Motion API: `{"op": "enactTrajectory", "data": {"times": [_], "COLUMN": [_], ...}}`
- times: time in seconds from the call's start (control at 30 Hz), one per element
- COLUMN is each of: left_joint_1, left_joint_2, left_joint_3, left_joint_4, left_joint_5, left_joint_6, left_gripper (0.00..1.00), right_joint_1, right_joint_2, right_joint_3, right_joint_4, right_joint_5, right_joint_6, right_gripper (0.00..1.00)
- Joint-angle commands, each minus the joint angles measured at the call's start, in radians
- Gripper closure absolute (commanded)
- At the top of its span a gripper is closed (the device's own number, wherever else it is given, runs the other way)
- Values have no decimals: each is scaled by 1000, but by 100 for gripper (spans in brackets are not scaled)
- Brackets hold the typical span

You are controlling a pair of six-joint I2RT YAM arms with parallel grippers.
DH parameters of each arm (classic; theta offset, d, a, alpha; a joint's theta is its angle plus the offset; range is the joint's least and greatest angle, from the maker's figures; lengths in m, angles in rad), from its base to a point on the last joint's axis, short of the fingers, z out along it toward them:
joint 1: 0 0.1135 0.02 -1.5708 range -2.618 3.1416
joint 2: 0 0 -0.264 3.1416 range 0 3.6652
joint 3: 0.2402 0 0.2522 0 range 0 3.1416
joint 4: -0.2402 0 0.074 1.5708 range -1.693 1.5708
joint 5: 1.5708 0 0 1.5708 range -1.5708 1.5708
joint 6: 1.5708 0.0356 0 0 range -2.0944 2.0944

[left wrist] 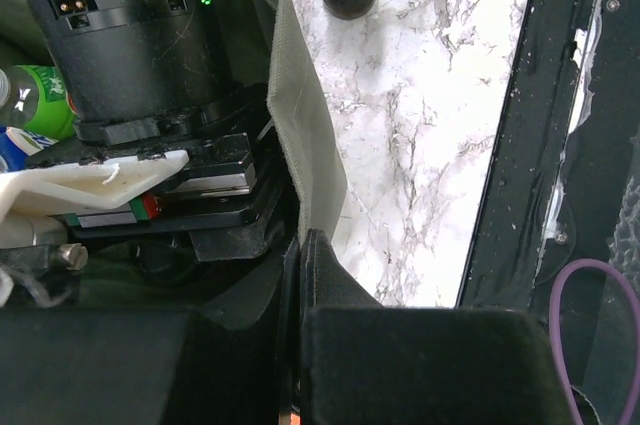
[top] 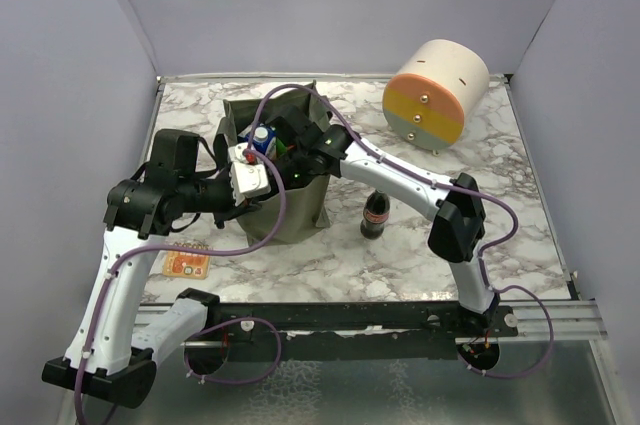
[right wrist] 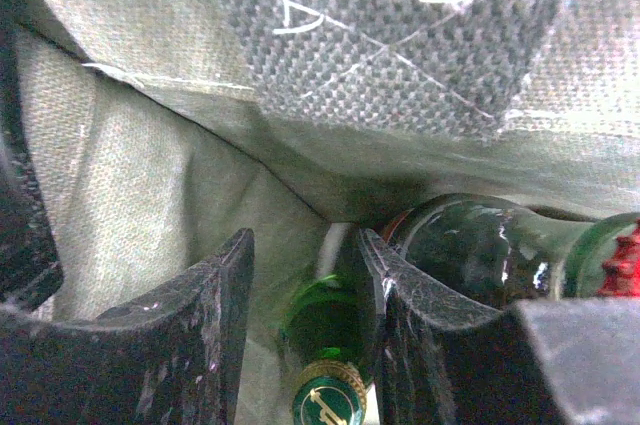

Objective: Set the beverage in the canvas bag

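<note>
The green bottle (right wrist: 325, 330) is dark glass with a gold cap (right wrist: 328, 400). It lies deep inside the olive bag (top: 305, 207), cap toward 6 o'clock in the right wrist view. It sits between the fingers of the right gripper (right wrist: 305, 245), whose jaws are spread a little. A gap shows on the 9 o'clock side; whether the 3 o'clock finger touches the bottle, I cannot tell. A second glass bottle (right wrist: 480, 245) lies at 2 o'clock of it. The left gripper (left wrist: 300, 245) is pressed together on the bag's rim. A cola bottle (top: 376, 215) stands outside, at 3 o'clock of the bag.
</note>
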Motion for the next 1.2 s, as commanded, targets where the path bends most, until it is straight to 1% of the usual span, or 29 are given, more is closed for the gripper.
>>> {"op": "enactTrajectory", "data": {"times": [0.0,0.17,0.57,0.9,1.17], "left_joint_1": [-2,-1,12,22,28], "left_joint_2": [-12,-28,-26,1,15], "left_joint_3": [-30,-52,-52,-35,-22], "left_joint_4": [-17,-10,-4,10,28], "left_joint_5": [14,16,16,21,33], "left_joint_6": [0,-10,-24,-35,-45], "left_gripper": [100,100,100,100,100], "right_joint_1": [14,12,-25,-75,-142], "right_joint_2": [-76,-114,-179,-215,-248], "right_joint_3": [18,1,-2,16,43], "right_joint_4": [-2,6,27,106,124], "right_joint_5": [-24,-9,8,82,113], "right_joint_6": [1,0,18,69,112], "right_gripper": [55,55,55,55,55]}}
